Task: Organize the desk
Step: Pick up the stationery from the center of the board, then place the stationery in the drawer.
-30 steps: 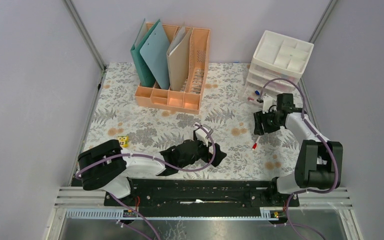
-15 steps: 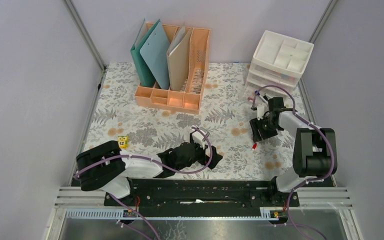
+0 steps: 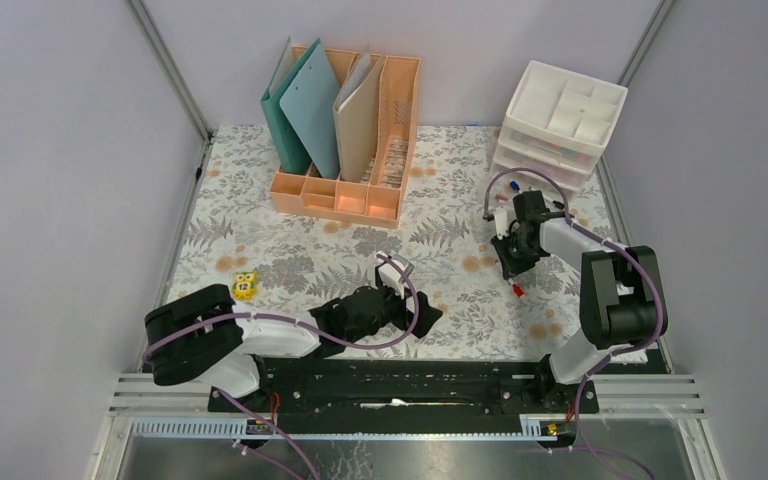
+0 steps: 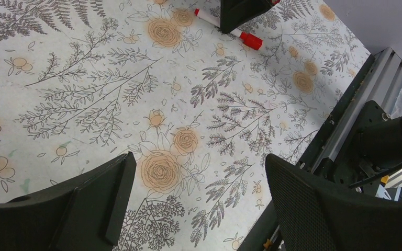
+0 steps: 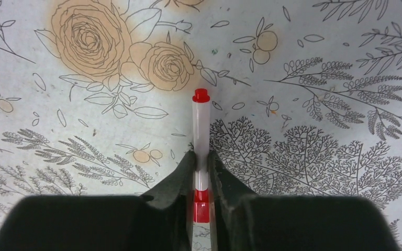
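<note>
We hold the left gripper (image 3: 407, 303) wide open and empty, low over the desk (image 3: 290, 250), in front of the file rack (image 3: 345, 195), clear of the work. Right of the rack, the right gripper (image 5: 201, 167) pinches a red-capped marker (image 5: 201, 125) lying on the desk, likely for storage.

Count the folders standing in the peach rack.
3 in the peach rack: dark teal folder leftmost, blue-green folder beside it, tan folder next right. A pale sheet behind it may be another.

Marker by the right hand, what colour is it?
The marker is white with a red tip and red band, best seen in right wrist view.
</note>
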You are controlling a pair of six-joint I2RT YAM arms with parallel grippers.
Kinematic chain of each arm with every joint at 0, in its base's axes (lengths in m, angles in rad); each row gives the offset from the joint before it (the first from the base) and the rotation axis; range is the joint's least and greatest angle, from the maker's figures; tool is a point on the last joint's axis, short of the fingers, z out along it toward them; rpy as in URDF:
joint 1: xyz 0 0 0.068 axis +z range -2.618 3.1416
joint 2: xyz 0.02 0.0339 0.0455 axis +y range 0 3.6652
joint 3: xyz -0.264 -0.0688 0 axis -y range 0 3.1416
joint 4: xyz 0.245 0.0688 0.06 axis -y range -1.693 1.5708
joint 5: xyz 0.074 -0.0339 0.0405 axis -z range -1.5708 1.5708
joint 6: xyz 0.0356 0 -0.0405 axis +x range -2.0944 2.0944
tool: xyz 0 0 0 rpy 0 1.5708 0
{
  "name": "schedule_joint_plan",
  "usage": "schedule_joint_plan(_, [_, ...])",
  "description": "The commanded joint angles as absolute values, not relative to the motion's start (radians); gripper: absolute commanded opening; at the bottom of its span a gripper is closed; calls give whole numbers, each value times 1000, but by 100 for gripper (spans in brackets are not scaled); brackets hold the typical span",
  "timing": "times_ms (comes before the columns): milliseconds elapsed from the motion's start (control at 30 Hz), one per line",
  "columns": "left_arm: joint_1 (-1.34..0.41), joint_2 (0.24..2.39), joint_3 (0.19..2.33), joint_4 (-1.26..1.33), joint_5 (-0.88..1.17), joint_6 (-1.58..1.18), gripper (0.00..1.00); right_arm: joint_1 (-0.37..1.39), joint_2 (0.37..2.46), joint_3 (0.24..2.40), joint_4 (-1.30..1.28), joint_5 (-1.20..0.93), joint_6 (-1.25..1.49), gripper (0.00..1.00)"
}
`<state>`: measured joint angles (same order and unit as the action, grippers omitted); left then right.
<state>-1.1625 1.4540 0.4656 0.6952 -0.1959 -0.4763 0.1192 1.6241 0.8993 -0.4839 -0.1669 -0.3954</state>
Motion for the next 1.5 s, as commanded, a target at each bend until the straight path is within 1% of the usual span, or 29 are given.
schedule_joint_plan(0, [-1167,1410,447,748,-222,-480,99,135,1639,910,-492,-119,-422,10])
schedule_joint_plan(67, [-1167,1405,443,748,-224,-479,99,135,1623,916,-482,-96,-447,7])
schedule_joint_plan(233, [-1167,1392,442,741,-229,-475,99,135,1576,970,-467,-68,-485,6])
schedule_joint_plan(433, [-1167,1381,436,735,-237,-474,99,126,1556,1150,-460,-38,-499,5])
schedule_joint_plan(600, [-1167,1371,429,730,-242,-473,99,95,1643,1329,-460,-38,-499,5])
schedule_joint_plan(667, [-1167,1365,426,727,-243,-473,99,83,1688,1381,-424,42,-558,5])
schedule_joint_plan(967, [-1167,1352,437,692,-262,-456,99,63,1848,1503,-345,76,-663,10])
schedule_joint_plan(1000, [-1167,1354,440,689,-263,-456,99,60,1860,1512,-342,79,-665,13])
schedule_joint_plan(1033, [-1166,1356,441,690,-264,-456,99,59,1869,1515,-336,84,-664,20])
schedule_joint_plan(1067, [-1167,1357,443,690,-264,-456,99,57,1875,1518,-329,87,-665,27])
schedule_joint_plan(1100, [-1167,1360,444,689,-264,-456,99,54,1881,1520,-323,89,-664,38])
schedule_joint_plan(1133, [-1166,1362,447,687,-263,-456,99,52,1885,1520,-320,90,-664,45])
schedule_joint_plan(1200, [-1167,1365,451,683,-261,-456,99,50,1890,1522,-319,86,-661,53])
schedule_joint_plan(1267, [-1166,1367,452,683,-260,-457,99,49,1888,1517,-319,78,-659,56])
schedule_joint_plan(1367, [-1167,1367,455,682,-259,-456,99,48,1869,1498,-330,43,-642,56])
schedule_joint_plan(1467, [-1167,1364,451,685,-260,-459,99,49,1831,1473,-419,-108,-647,53])
